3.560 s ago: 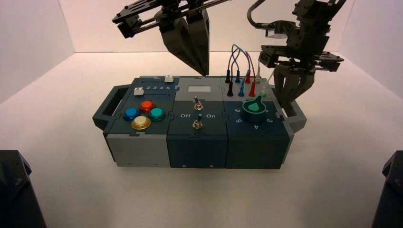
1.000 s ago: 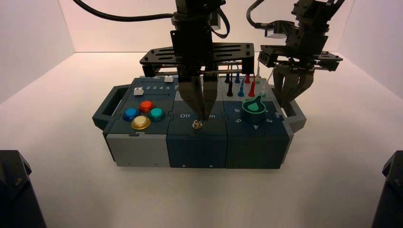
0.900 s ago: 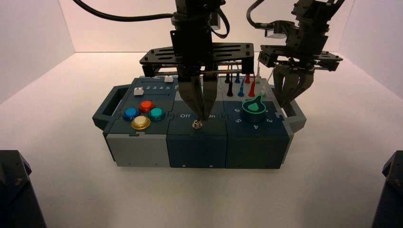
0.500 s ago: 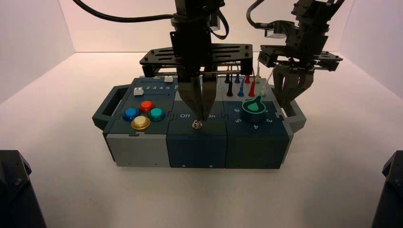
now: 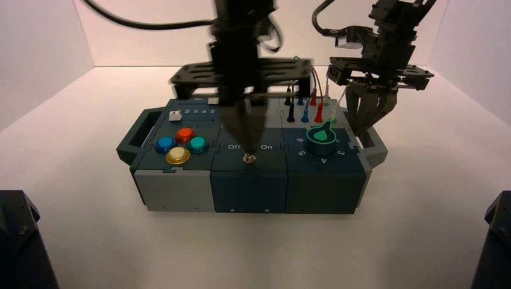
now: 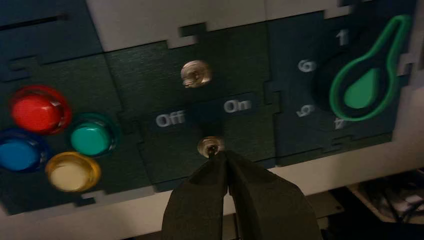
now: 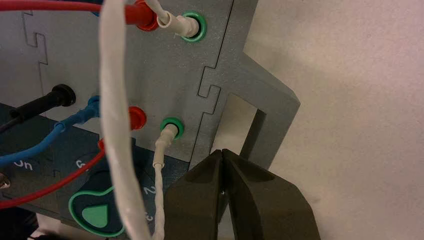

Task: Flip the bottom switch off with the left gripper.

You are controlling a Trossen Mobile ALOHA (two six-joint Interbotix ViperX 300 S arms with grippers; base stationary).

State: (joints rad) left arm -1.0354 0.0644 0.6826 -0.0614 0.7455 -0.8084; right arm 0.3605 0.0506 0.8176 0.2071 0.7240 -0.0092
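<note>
Pointing down, left gripper (image 6: 223,156) touches bottom switch (image 6: 210,146).

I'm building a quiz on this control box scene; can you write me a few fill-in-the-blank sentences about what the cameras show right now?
1. The left end effector has its fingertips at the ____ switch.
2. That switch sits just below the words Off and ____.
3. The yellow button lies nearest the ____ button.
4. The right end effector hangs by the box's ____ handle.

Missing words: bottom; On; green; right
</note>
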